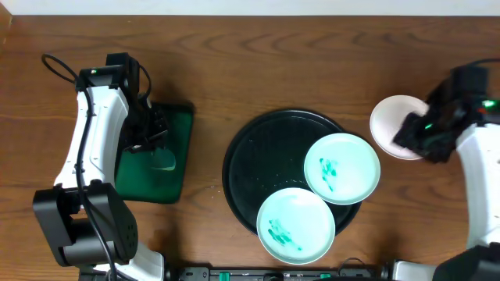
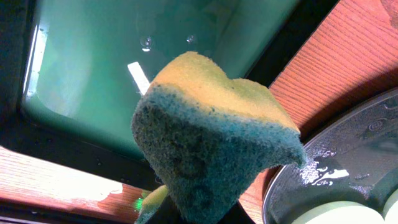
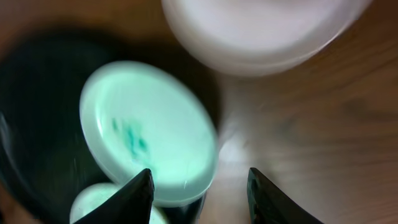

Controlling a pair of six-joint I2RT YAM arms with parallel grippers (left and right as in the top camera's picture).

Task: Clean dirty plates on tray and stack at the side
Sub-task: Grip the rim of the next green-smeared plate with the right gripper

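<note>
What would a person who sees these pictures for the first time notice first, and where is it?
Two pale mint round plates with teal-green smears lie on the large round black glossy tray at the centre. A pinched yellow and green sponge fills the left wrist view, above a rectangular green tray. A third round white plate lies on the wooden table at the right.

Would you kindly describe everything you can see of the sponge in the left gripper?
The sponge is a two-layer pad: yellow foam on top, coarse dark green scouring face toward the wrist camera. The left gripper pinches it at its lower edge, bending it into a wedge. It hangs over the green tray, whose glossy floor looks wet.
</note>
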